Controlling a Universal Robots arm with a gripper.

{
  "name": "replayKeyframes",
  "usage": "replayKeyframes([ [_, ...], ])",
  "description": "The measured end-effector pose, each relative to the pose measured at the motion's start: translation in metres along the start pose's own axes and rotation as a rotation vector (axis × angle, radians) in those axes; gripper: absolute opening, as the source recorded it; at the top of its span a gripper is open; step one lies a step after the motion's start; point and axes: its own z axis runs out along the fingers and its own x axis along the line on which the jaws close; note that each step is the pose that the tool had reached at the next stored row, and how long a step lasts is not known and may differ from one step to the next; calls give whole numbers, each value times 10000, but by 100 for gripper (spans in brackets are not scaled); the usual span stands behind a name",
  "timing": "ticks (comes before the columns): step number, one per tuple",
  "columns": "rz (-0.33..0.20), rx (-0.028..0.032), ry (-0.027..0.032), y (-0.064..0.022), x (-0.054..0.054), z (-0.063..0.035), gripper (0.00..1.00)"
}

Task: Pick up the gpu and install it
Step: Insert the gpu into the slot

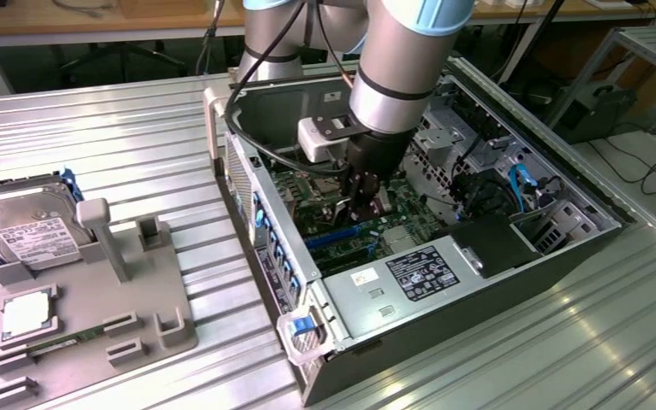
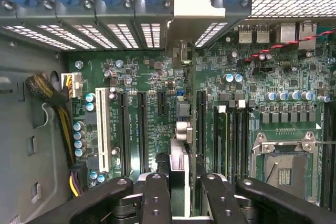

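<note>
Gripping thin gpu (image 2: 180,103) edge-on (pale bracket), black fingers (image 2: 155,198)

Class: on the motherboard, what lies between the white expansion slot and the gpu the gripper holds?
In the wrist view, two long black expansion slots and one short black slot lie between the white expansion slot and the gpu.

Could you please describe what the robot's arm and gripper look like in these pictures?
The arm is a thick silver-grey tube with light blue joint caps. A small white box sits at the wrist, and black cables loop beside it. The gripper is black; in the wrist view its fingers are matte black bars with round screw heads.
</note>
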Motion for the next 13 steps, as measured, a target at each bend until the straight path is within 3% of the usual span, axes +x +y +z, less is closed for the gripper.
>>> replayKeyframes([
  [9,198,-6,-7,12,46,24,28],
  [12,196,-6,-7,43,47,35,28],
  [13,195,-9,-10,86,50,91,28],
])
